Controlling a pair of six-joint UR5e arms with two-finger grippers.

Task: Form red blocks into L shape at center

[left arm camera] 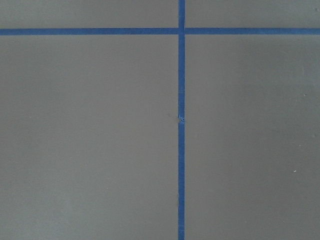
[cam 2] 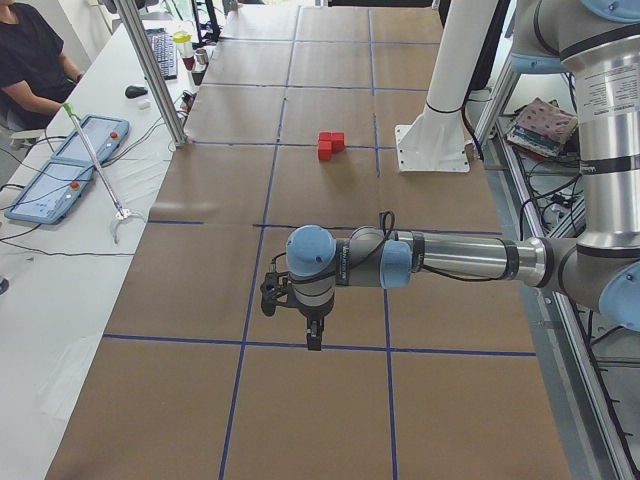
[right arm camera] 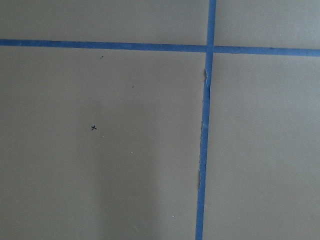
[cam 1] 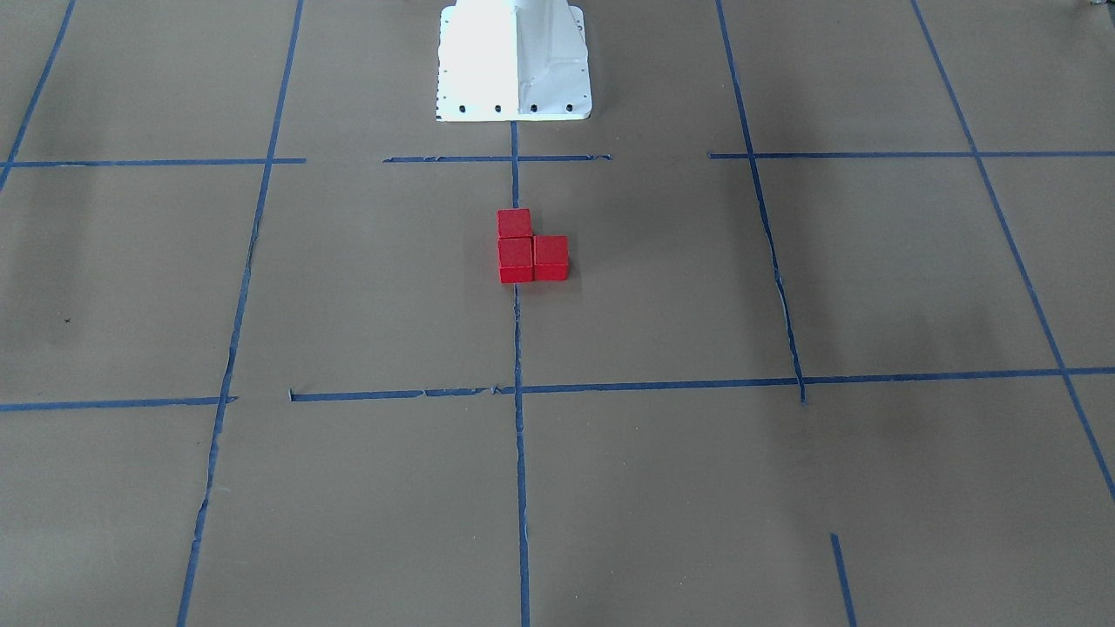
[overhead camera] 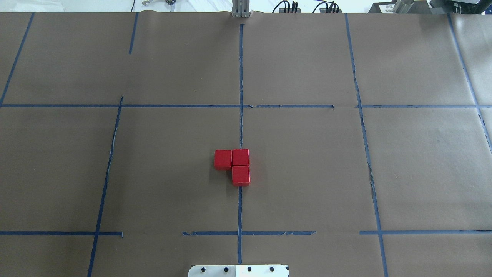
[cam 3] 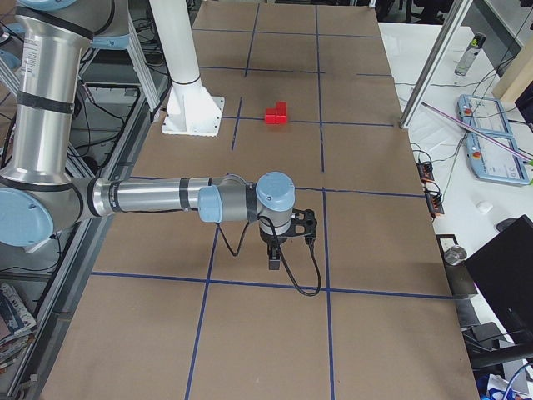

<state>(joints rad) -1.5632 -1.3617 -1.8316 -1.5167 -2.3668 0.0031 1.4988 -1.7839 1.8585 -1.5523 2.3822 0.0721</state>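
Gripper states first: for left gripper (cam 2: 313,338) and right gripper (cam 3: 273,257), cannot tell whether clenched or released, each appearing only in a side view. Both well above bare paper toward opposite ends of the brown paper-covered counter (overhead camera: 326,173), well apart from the work; wrist views filled with paper and tape only.

Three small bright red matte cubes (overhead camera: 240,157) at the counter's centre (overhead camera: 255,138), faces touching: two in a row along the long central blue tape line (overhead camera: 240,69), the third just beside the farther one, toward the robot's left end. Reads as a clean L, seated on the centre line between the two cross lines.

Judged complete, or very nearly: no cube left to move, at most a check of alignment and a retreat of the arms.
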